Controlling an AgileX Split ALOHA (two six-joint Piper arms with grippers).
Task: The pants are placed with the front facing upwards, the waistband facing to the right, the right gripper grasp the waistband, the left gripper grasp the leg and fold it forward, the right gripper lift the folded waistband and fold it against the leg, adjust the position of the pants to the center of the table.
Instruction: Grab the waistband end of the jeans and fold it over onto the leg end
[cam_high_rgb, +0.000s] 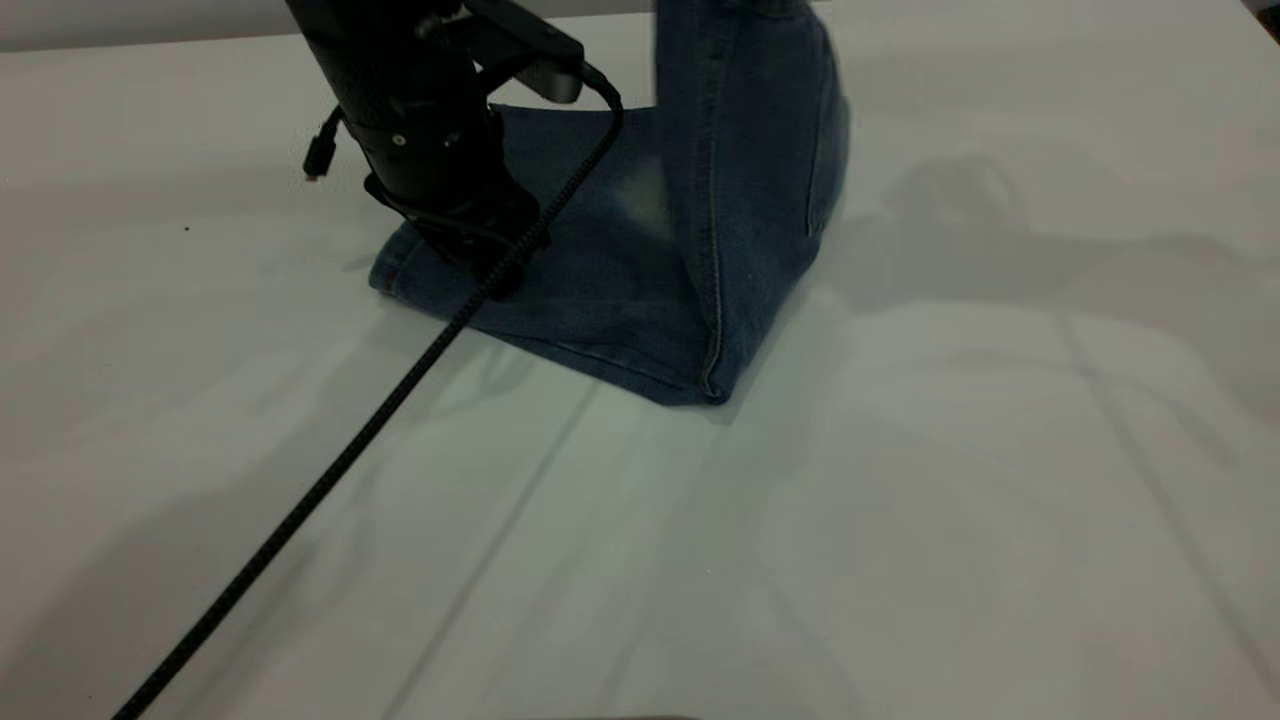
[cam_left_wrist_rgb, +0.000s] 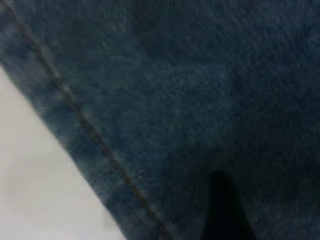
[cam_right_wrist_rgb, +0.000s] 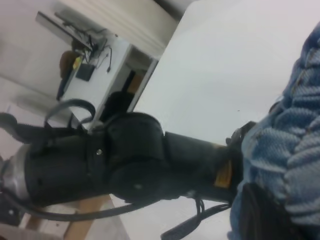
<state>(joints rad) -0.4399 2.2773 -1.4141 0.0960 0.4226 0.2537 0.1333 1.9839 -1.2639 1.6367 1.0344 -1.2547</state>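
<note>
The pants (cam_high_rgb: 600, 270) are blue denim and lie partly flat on the white table (cam_high_rgb: 900, 500). Their right part stands lifted (cam_high_rgb: 750, 150) and runs up out of the exterior view. My left gripper (cam_high_rgb: 480, 260) presses down on the leg end at the pants' left side; its wrist view is filled with denim (cam_left_wrist_rgb: 175, 100) and a stitched hem. My right gripper (cam_right_wrist_rgb: 280, 215) is out of the exterior view. In its wrist view it is shut on the ruched waistband (cam_right_wrist_rgb: 300, 130), with one dark finger (cam_right_wrist_rgb: 260, 215) against the cloth.
A braided black cable (cam_high_rgb: 330, 470) runs from the left arm diagonally across the table to the near left edge. The left arm's black body (cam_right_wrist_rgb: 140, 160) shows in the right wrist view, with a desk (cam_right_wrist_rgb: 85, 65) beyond the table's edge.
</note>
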